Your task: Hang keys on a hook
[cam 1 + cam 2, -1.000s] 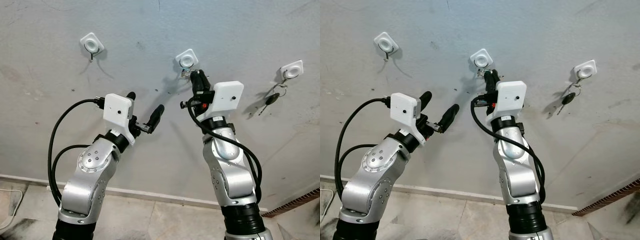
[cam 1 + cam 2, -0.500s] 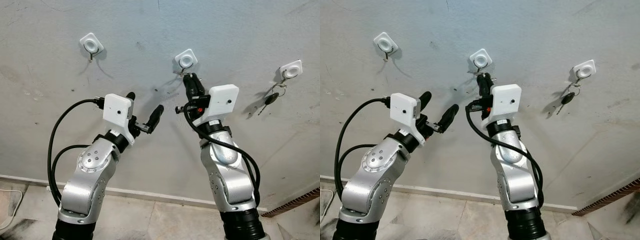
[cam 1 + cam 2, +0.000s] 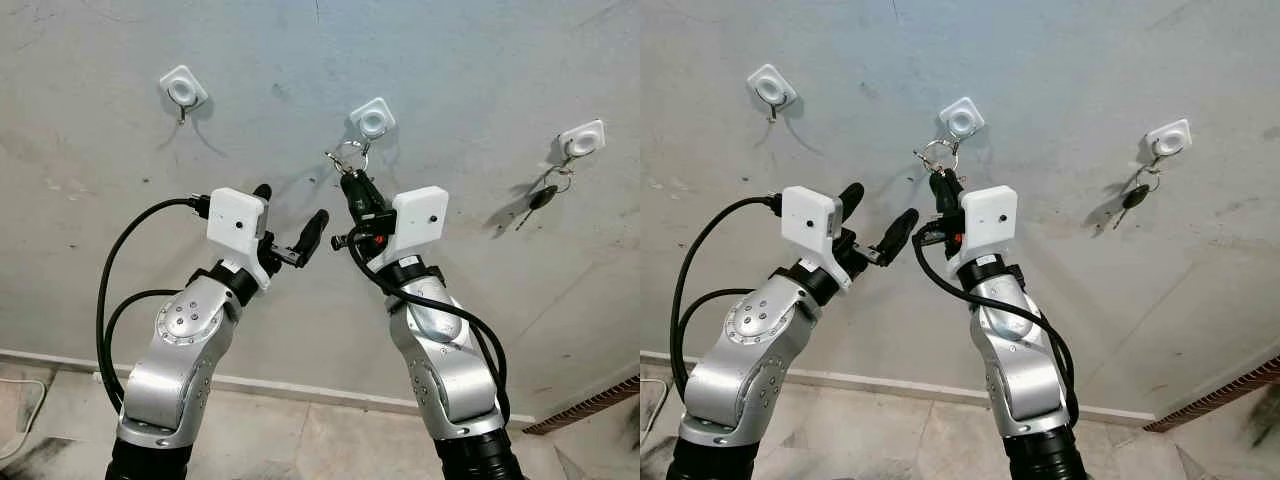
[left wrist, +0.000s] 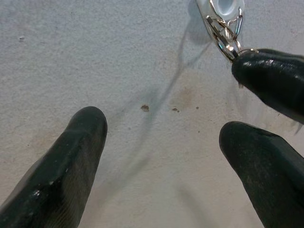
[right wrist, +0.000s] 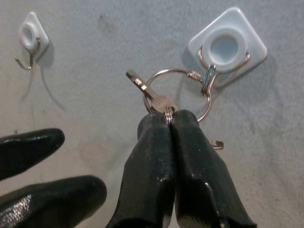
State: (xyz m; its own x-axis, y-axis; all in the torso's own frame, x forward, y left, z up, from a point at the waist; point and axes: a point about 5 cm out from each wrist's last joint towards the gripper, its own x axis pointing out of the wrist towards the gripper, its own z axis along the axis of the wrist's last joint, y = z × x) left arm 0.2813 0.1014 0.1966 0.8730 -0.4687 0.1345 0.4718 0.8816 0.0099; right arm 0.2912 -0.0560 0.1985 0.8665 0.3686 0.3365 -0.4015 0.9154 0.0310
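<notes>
Lowering from the middle hook (image 5: 223,47), right gripper (image 5: 170,124) fingers pinch the key ring (image 5: 176,95); left gripper (image 4: 166,142) fingers wide, idle; ring now looped, hanging nearly done.

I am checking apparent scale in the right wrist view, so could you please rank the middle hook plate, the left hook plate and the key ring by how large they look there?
1. Middle hook plate, largest.
2. Key ring, nearly as wide; the right gripper has its jaws shut on the keys.
3. Left hook plate, smallest, but it sits farther from the camera, so its true size is unsure.
</notes>
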